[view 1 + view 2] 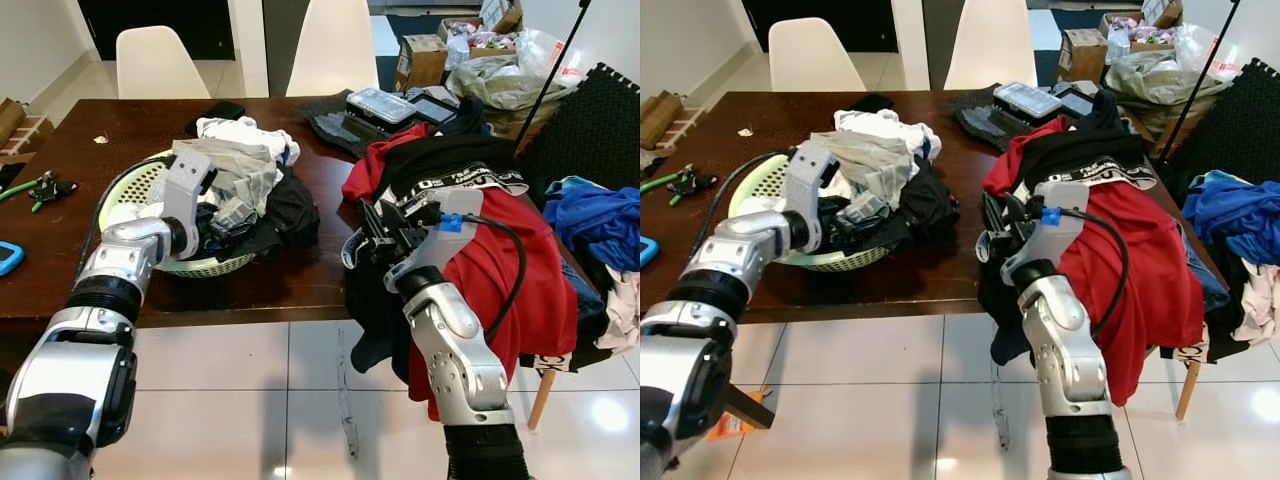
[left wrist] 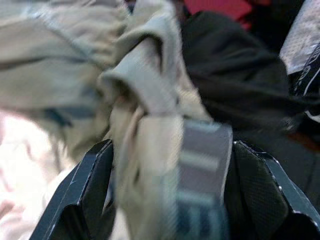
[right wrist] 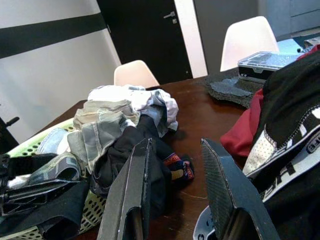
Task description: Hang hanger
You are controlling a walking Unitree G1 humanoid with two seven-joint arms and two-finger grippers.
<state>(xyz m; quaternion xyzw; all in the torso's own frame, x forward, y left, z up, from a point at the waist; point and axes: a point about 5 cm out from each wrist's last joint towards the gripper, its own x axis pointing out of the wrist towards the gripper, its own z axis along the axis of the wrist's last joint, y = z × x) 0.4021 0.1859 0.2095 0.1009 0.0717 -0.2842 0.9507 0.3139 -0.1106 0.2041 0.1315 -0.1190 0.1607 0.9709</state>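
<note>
We hold right gripper [image 1: 372, 236] just right of basket [image 1: 124, 187], fingers apart, nothing between them. Left gripper [image 1: 222, 222] sits in basket, open around grey cloth [image 2: 150, 145]. Hanger: cannot tell where. Right of basket, red shirt [image 1: 500, 270]. Behind basket, white chairs [image 1: 160, 62].

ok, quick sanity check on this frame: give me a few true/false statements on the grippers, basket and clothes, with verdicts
1. The left gripper is in the laundry basket, its fingers around grey-beige cloth. True.
2. The right gripper is clamped on a hanger. False: its fingers are open, with nothing between them.
3. The basket sits on the floor. False: it is on the dark wooden table.
4. A red garment hangs over the table's right end. True.
5. Two white chairs stand behind the table. True.
</note>
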